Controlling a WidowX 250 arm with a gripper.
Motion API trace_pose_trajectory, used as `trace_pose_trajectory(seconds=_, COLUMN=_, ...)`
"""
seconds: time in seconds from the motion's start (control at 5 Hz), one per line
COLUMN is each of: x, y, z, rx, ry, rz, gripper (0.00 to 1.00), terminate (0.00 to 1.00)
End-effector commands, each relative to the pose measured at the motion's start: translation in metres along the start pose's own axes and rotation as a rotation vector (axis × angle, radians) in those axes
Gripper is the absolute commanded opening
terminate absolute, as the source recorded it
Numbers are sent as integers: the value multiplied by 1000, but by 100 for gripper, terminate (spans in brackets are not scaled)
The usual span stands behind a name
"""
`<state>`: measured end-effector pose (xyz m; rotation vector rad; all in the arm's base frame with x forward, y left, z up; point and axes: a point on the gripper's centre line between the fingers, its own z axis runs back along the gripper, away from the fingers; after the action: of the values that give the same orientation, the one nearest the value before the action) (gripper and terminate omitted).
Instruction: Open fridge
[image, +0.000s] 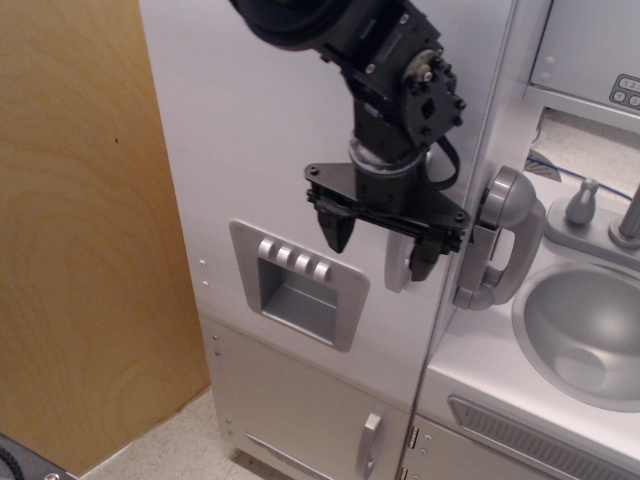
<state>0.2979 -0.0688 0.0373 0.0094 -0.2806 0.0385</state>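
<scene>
The tool (381, 249) hangs before the fridge (270, 130), dispenser panel (298, 282) lower left, sink (585, 330) right.

Matte black arm (385, 70), visible screws, looped cable, two-fingered gripper (381, 245)

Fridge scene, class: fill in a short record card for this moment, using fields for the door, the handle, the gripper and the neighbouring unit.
fridge door: the fridge looks shut, large door flush with its side
handle: curved silver handle, partly hidden by the gripper
dispenser: recessed panel with four buttons, left of handle
gripper: gripper open, fingers pointing down, one fingertip in front of the handle
grasp: not yet closed on handle
neighbour: sink unit with phone at right
</scene>
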Motion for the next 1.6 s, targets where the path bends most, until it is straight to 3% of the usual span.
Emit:
trace_pose_trajectory(seconds=0.0, x=28, y=-4, z=2, rx=53, ry=-118, rz=21, gripper=100, terminate=0)
trace_pose_trajectory(seconds=0.2, x=34, y=-1, z=3, rx=40, ry=-130, rz=28, gripper=0, terminate=0)
trace_pose_trajectory(seconds=0.6, x=26, y=2, z=12, rx=38, ry=-118, rz=-4, gripper=0, terminate=0)
trace_pose_trajectory(seconds=1.0, x=-19, y=21, z=22, rx=5, ry=-23, rz=-107, gripper=0, terminate=0)
trace_pose_trajectory(seconds=1.2, x=-45, y=33, z=36, rx=-6, ry=-11, rz=-162, gripper=0, terminate=0)
trace_pose_trajectory(seconds=1.4, x=-59, y=32, z=44, rx=-9, ry=71, rz=-113, gripper=100, terminate=0)
